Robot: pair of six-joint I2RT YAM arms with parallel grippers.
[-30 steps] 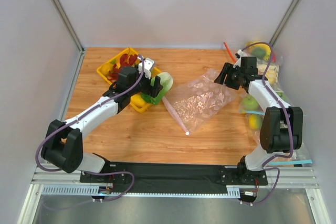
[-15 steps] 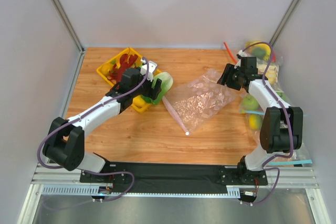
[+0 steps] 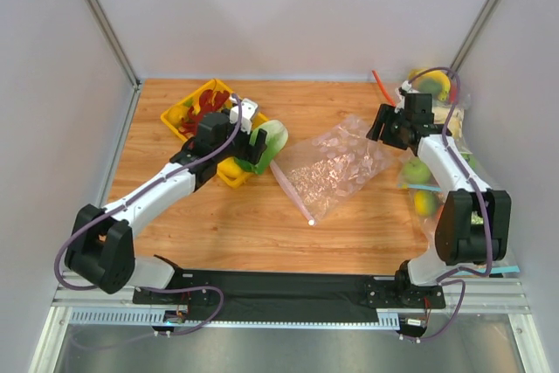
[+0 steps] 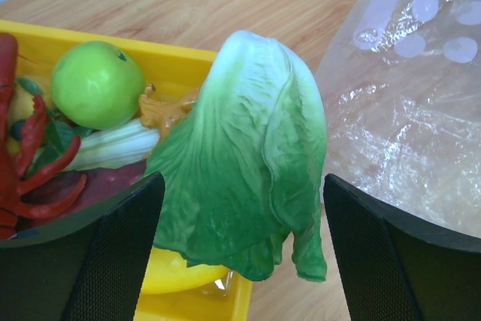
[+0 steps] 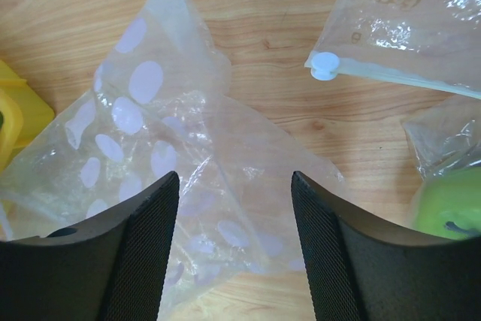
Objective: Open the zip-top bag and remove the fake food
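Note:
The zip-top bag [image 3: 336,166] lies flat mid-table, its pale zip strip [image 3: 293,188] toward the left; it looks empty. The lettuce head [image 3: 272,137] lies over the right corner of the yellow tray [image 3: 174,116]. My left gripper [image 3: 256,148] is open, its jaws apart on either side of the lettuce [image 4: 248,148] without touching it. The red lobster [image 3: 208,100] and the round green fruit [image 4: 98,84] lie in the tray [image 4: 173,54]. My right gripper [image 3: 378,128] is open and empty just above the bag's far right corner [image 5: 195,178].
Other clear bags with toy fruit are piled at the right edge [image 3: 428,185], one with a blue strip and white slider [image 5: 325,65]. A red-orange strip [image 3: 381,86] lies at the back right. Walls close in on three sides.
My left arm has stayed almost still at the lettuce. My right gripper has drawn back a little to the right, still above the bag's corner.

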